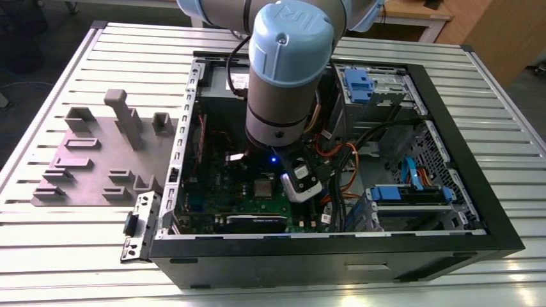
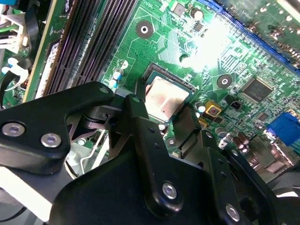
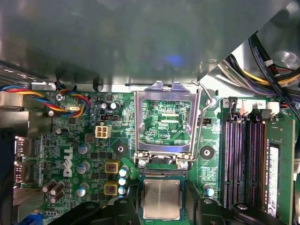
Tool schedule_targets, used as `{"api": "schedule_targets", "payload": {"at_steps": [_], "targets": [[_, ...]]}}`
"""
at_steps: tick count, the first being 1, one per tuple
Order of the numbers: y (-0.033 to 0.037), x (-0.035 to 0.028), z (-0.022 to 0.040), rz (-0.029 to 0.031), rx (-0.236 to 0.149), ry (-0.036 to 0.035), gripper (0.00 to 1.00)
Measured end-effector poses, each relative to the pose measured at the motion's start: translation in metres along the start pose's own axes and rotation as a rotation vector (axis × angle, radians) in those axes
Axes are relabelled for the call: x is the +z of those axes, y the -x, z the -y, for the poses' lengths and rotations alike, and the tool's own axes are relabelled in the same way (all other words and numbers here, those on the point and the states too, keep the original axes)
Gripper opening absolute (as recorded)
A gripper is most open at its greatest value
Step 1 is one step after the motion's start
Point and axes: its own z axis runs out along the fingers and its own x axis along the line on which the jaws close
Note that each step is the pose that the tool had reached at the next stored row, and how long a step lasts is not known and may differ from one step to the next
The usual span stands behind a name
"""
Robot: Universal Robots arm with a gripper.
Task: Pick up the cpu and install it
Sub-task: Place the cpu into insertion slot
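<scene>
The cpu [image 3: 161, 199] [image 2: 166, 97], a small square chip with a flat silver-grey top, lies flat in its black socket on the green motherboard [image 3: 93, 150]. My gripper [image 3: 161, 208] [image 2: 163, 112] hangs directly over it, one black finger [image 2: 136, 117] on each side of the socket. The fingers meet the chip's edges on both sides, so the jaws are closed on it. The socket's silver load frame [image 3: 138, 122] is tilted up and open just beyond the cpu. In the exterior view my arm [image 1: 286, 77] reaches down into the open computer case [image 1: 461, 192].
Black memory slots [image 3: 243, 159] [image 2: 89, 42] run close beside the socket, and the thin wire lever [image 3: 199, 117] stands up at the frame's side. Coloured cables [image 3: 70, 101], capacitors and blue drive bays [image 1: 410, 195] crowd the case. A grey fixture plate [image 1: 94, 160] lies on the slatted table.
</scene>
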Motion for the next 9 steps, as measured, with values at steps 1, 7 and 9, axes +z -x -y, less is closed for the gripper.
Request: {"api": "schedule_targets", "payload": {"at_steps": [1,7,9], "targets": [[0.0,0.0004,0.0,0.0,0.0,0.0,0.47],[0.0001,0.0035,0.0002,-0.0003,0.0,-0.0007,0.47],[0.0002,0.0036,0.0001,-0.0001,0.001,-0.0002,0.47]]}}
